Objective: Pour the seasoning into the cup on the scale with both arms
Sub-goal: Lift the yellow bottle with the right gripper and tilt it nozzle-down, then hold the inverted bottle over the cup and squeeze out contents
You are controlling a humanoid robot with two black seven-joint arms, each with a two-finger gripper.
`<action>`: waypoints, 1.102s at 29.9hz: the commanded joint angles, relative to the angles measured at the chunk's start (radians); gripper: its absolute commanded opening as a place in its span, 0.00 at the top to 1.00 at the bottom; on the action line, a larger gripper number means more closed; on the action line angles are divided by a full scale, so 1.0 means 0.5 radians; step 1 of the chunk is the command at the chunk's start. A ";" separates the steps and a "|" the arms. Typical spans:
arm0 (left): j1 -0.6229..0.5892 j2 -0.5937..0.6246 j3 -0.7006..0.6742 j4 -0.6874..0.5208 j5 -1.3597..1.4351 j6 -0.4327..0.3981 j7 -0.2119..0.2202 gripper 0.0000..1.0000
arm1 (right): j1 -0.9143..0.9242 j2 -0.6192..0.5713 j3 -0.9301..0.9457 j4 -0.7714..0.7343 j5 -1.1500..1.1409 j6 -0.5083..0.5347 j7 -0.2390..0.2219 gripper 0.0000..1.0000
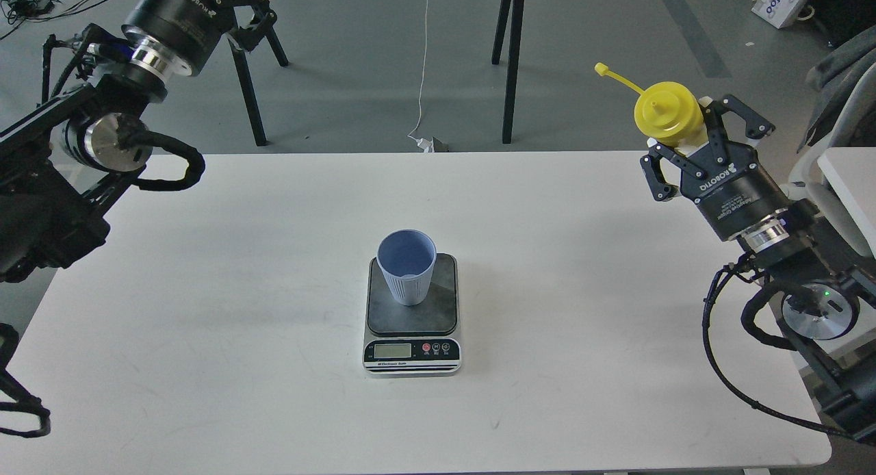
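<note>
Cup (406, 266) upright on scale (412, 321), desk (239, 290) centre. Right tool (688, 143) clamps yellow bottle (667, 113) above far-right desk edge. Left tool (250, 16) far left, partly cropped; grip state unclear.

The light-blue cup (406, 266) stands upright on the scale (412, 328), mid-tabletop. Over the table's (205, 324) right edge, the right gripper (691, 141) clasps the yellow seasoning bottle (667, 113). The left gripper (239, 16) hangs beyond the far-left corner.
</note>
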 commanded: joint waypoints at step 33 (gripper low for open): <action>0.006 0.019 0.013 0.028 0.003 0.099 0.028 0.00 | 1.552 0.654 -2.118 -0.466 -1.595 -0.911 -0.011 0.80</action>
